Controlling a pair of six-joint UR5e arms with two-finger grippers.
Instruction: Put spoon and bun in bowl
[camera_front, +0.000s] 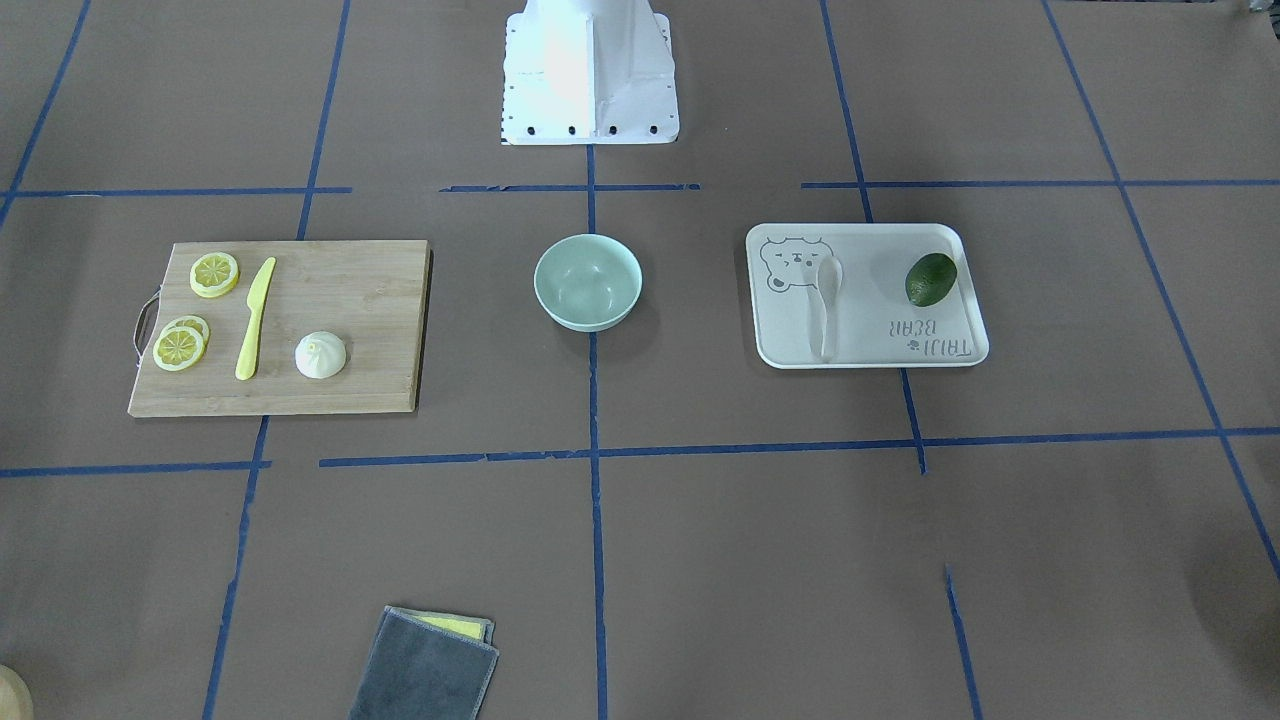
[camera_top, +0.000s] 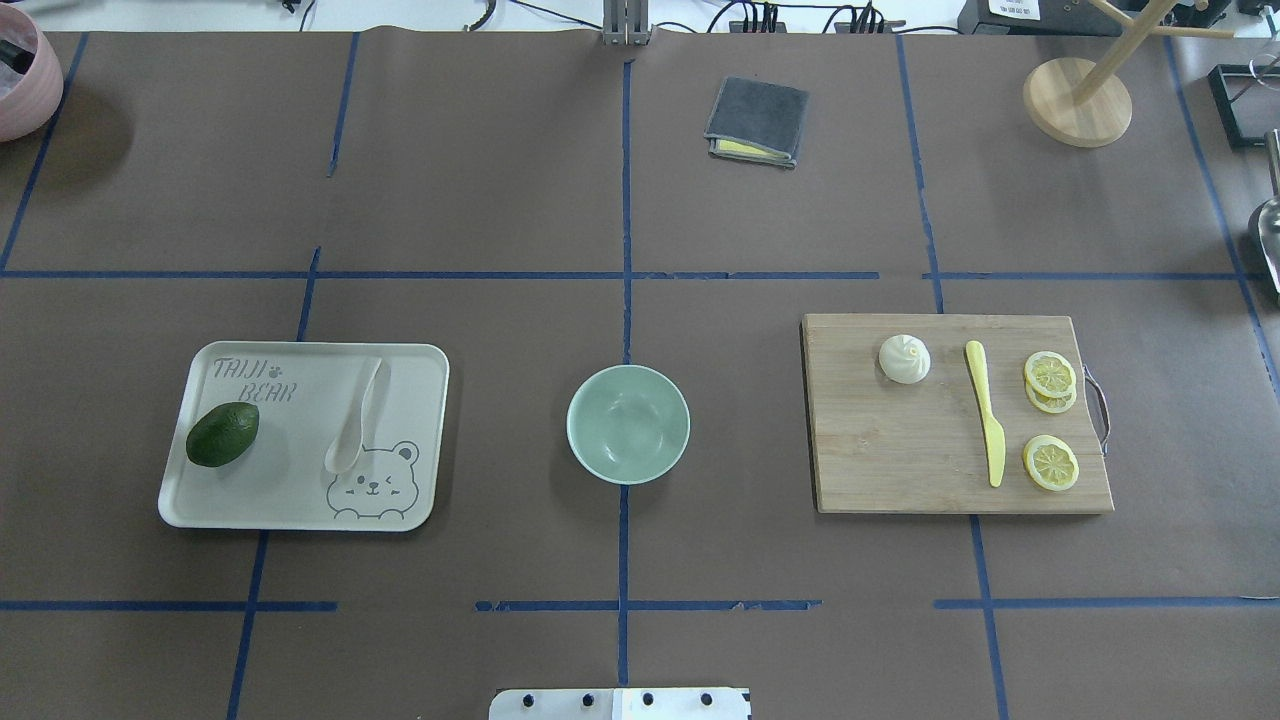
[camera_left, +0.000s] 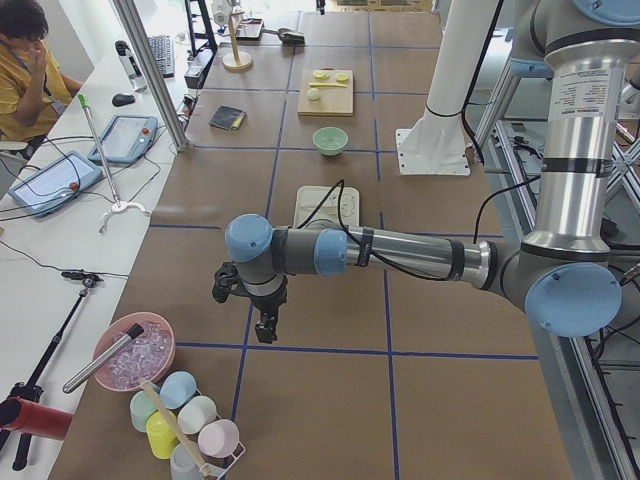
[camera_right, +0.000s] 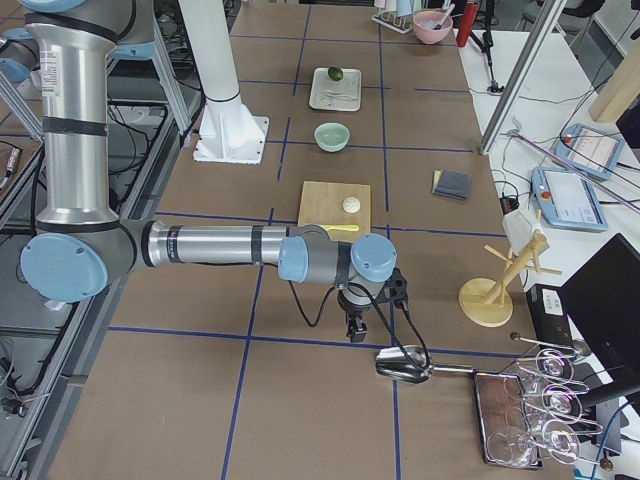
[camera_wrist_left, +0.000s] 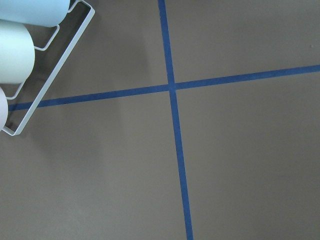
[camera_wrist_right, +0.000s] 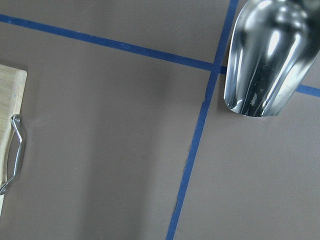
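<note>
Nothing of the task is done yet: the bowl sits empty at mid-bench, and you are at the very start, with the first reach to be made.

The spoon lies on the tray on the robot's left, scoop toward the robot and over the bear print, handle pointing away. The avocado is on the same tray, well apart from it. The bun stands upright on the board on the robot's right, near the board's far inner corner. The knife lies beside it without touching, and the lemon slices are beyond that.

Each item is on its own arm's side, so your next move, as I judge it, is to bring the left arm in over the tray for the spoon's handle, or the right arm over the board for the bun. The bun is round and probably soft, so close on it gently. The spoon lies flat, so come down low across the handle.

Both arms are parked out at the bench ends, forearms level and wrists turned down. The left hand hangs above a tape crossing near the cup rack. The right hand hangs just short of the metal scoop, past the board's handle end. Only the side views show either hand, so you cannot tell whether the fingers are spread or pressed together. Neither wrist view shows them, and neither hand looks to be carrying anything.
</note>
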